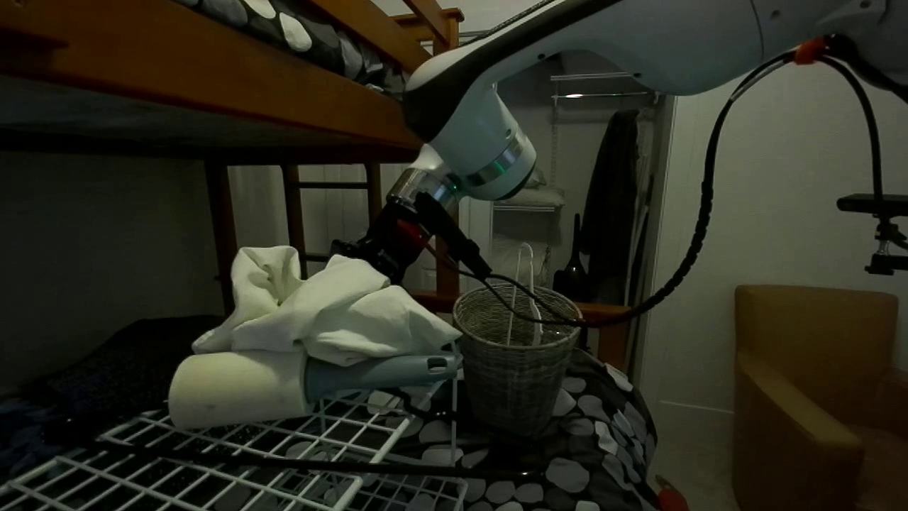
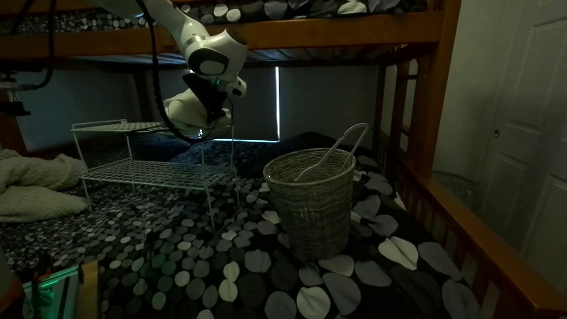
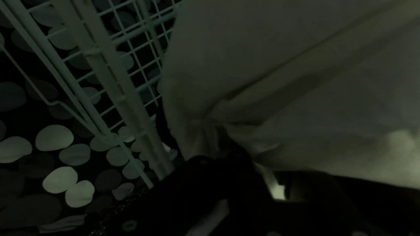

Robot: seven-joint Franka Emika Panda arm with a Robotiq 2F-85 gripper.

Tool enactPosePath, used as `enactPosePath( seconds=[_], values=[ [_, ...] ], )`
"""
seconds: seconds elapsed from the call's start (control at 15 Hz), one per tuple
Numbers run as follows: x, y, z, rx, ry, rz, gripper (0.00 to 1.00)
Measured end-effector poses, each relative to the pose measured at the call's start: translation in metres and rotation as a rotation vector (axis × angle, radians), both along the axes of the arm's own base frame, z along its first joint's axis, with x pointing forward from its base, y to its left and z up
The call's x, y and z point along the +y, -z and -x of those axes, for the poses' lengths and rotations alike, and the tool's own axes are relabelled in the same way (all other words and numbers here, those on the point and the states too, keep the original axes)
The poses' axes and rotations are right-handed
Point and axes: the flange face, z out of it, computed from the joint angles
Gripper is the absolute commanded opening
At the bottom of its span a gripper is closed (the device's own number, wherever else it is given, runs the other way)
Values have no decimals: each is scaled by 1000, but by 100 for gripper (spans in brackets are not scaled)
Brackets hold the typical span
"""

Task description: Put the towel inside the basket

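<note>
A pale towel [image 1: 340, 305] is bunched at the upper shelf of a white wire rack, above and behind a white roll with a blue-green handle [image 1: 376, 374]. It also shows in an exterior view [image 2: 184, 110] and fills much of the wrist view [image 3: 288, 82]. My gripper [image 1: 379, 266] points down into the towel. In the wrist view its dark fingers [image 3: 218, 157] are together, with cloth gathered into folds at the tips. The fingertips are hidden by cloth in an exterior view. The woven basket [image 1: 518, 383] stands upright on the bed, beside the rack, also here [image 2: 310, 208].
A white hanger-like loop [image 2: 332, 153] sticks up out of the basket. The wire rack [image 2: 146, 173] stands on the dotted bedspread. The upper bunk rail [image 1: 213, 85] runs close to the arm. A dark cable hangs from the arm past the basket's rim. A cream blanket [image 2: 40, 186] lies beside the rack.
</note>
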Motion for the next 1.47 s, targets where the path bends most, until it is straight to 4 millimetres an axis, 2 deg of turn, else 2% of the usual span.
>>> enactPosePath(
  seconds=[0.4,0.6,0.8,0.93,1.07,1.27,1.33,1.47],
  values=[
    [-2,-14,-3,-58,-28,-15,0],
    [-14,-41,1,-176,15,-20,0],
    [-39,-84,25,-303,131,-10,0],
    [-55,-114,50,-374,217,6,1],
    [-70,-135,76,-426,278,43,1],
    [-78,-142,94,-444,296,54,0],
    [-80,-144,92,-453,309,52,0],
    [-100,-155,85,-498,394,75,0]
  ],
)
